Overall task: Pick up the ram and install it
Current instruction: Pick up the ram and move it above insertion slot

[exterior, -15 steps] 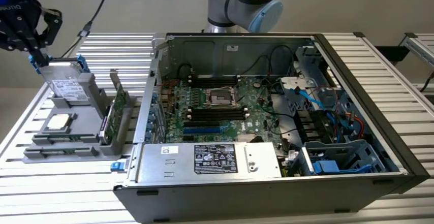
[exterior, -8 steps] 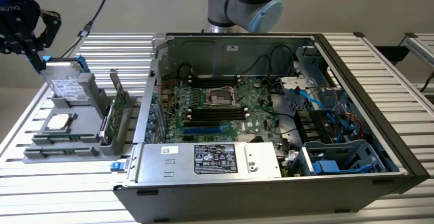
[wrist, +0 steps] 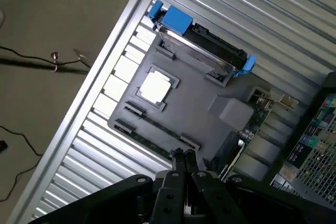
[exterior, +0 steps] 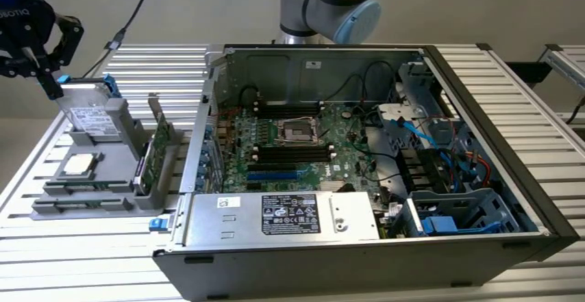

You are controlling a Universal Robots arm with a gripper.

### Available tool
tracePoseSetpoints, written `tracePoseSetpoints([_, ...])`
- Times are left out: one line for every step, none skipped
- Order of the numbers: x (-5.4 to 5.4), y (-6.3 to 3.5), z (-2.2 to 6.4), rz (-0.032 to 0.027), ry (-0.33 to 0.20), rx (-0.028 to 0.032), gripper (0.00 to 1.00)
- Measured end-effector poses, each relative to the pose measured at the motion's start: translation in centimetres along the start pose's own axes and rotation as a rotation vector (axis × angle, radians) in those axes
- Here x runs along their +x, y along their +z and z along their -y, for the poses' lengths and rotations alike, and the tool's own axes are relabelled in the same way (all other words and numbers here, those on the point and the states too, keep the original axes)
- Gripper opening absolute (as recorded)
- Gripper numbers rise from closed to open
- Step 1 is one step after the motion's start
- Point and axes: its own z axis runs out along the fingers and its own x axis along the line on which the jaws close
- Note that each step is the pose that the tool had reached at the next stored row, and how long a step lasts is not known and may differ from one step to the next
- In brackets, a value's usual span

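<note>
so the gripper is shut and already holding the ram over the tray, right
Not quite. The gripper is shut over the tray, but it holds nothing. The wrist view shows the ram standing in the tray.

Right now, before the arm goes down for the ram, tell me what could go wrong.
1. The claw is shut; lowered like this, it would likely press on the ram rather than straddle it.
2. The ram sits in the gray holder close to the processor chip; a small sideways miss might knock the chip.
3. In the exterior view the claw hangs beside the upright hard drive and might clip it on descent.
</note>
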Motion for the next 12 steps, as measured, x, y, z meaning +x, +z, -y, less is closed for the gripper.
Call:
tracePoseSetpoints([0.00, 0.05, 0.00, 0.0009, -0.019, 0.0023, 0.10])
tracePoseSetpoints([0.00, 0.11, 0.00, 0.0016, -0.037, 0.0042, 0.10])
tracePoseSetpoints([0.00, 0.17, 0.00, 0.0022, -0.055, 0.0060, 0.10])
tracePoseSetpoints([-0.01, 0.22, 0.00, 0.0025, -0.074, 0.0078, 0.10])
tracePoseSetpoints([-0.01, 0.26, 0.00, 0.0026, -0.091, 0.0091, 0.10])
tracePoseSetpoints([-0.01, 0.31, 0.00, 0.0025, -0.110, 0.0104, 0.10])
tracePoseSetpoints([-0.01, 0.37, 0.00, 0.0023, -0.129, 0.0113, 0.10])
tracePoseSetpoints([-0.01, 0.42, 0.01, 0.0019, -0.147, 0.0121, 0.10])
tracePoseSetpoints([-0.02, 0.47, 0.01, 0.0015, -0.165, 0.0130, 0.10])
tracePoseSetpoints([-0.02, 0.52, 0.01, 0.0010, -0.182, 0.0137, 0.10])
tracePoseSetpoints([-0.02, 0.57, 0.01, 0.0006, -0.201, 0.0145, 0.10])
tracePoseSetpoints([-0.02, 0.62, 0.01, 0.0002, -0.219, 0.0154, 0.10])
